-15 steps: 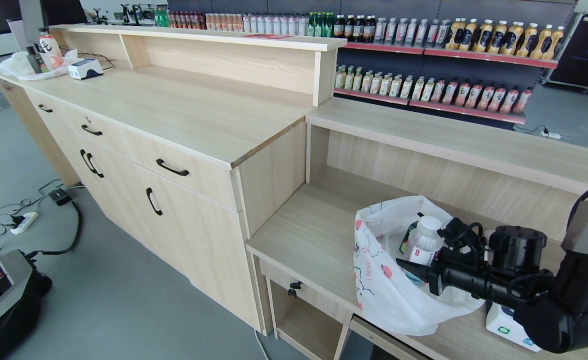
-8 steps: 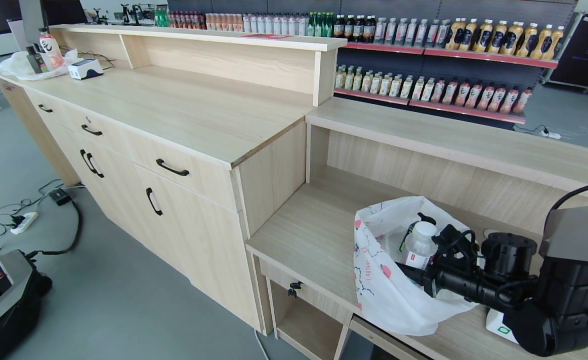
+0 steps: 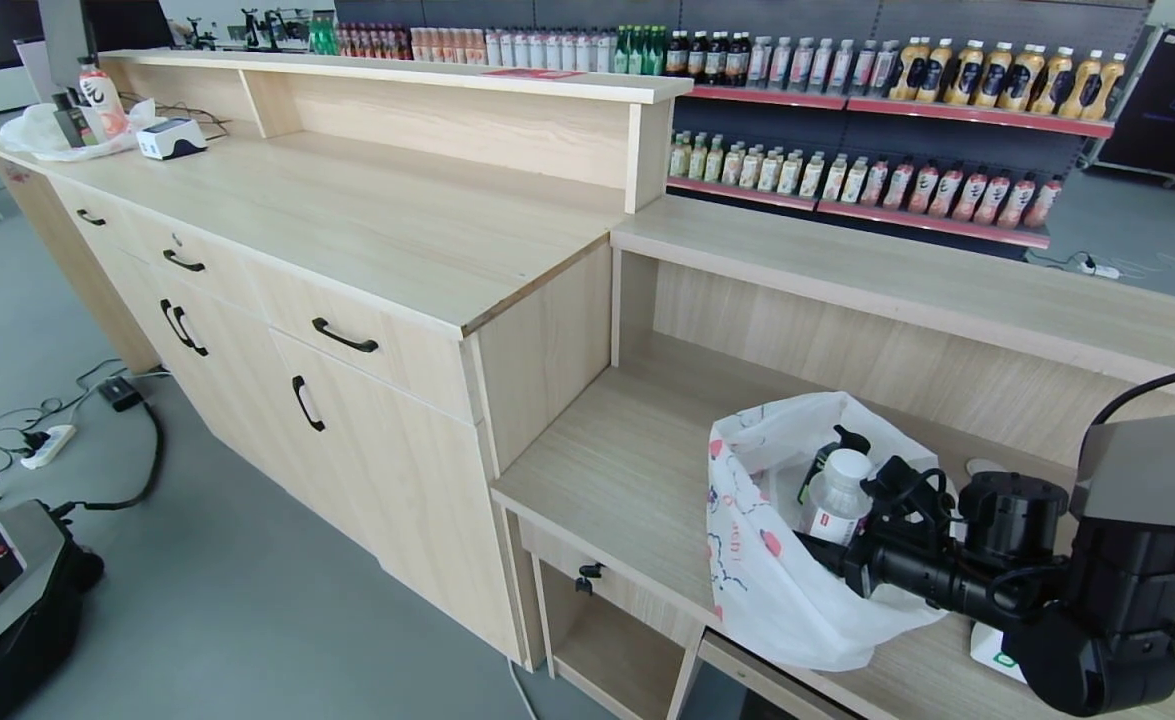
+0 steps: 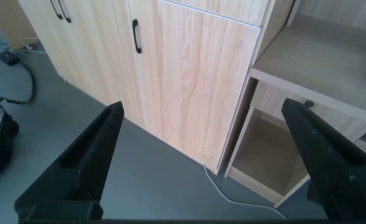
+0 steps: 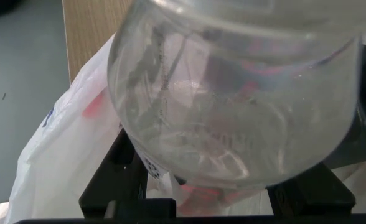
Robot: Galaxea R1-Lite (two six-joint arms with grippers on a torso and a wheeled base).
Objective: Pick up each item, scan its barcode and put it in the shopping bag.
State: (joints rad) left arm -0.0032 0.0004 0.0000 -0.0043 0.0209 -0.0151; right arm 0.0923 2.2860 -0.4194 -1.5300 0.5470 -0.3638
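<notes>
While the long pale wooden bench (image 3: 627,460) is carrying it on its lower level, the white shopping bag (image 3: 777,590) is standing open near the front edge, its mouth facing up. Inside the bag, a dark-capped item (image 3: 832,445) is leaning toward the back wall. The clear bottle (image 3: 835,500) is sitting in the mouth just beside that item.

Behind the bench, drink shelves (image 3: 897,110) are running across the room, packed with rows of bottles. A grey floor (image 3: 197,580) is spreading out on the robot's left, with cables (image 3: 47,440) trailing over it. A white box (image 3: 992,655) is lying on the bench under the right arm, beside the bag.

The right gripper (image 3: 847,520) is reaching into the bag's mouth from the robot's right. Its black fingers (image 5: 127,186) are clamping the clear bottle (image 5: 233,93) by its lower body, with the bag's plastic (image 5: 65,137) lying just behind. The bottle is standing nearly upright, its long axis close to vertical and its white cap pointing up.

The left gripper (image 4: 201,168) is hanging over the floor in front of the cabinet doors (image 4: 189,68), with its fingers (image 4: 77,168) spread wide apart around nothing.
</notes>
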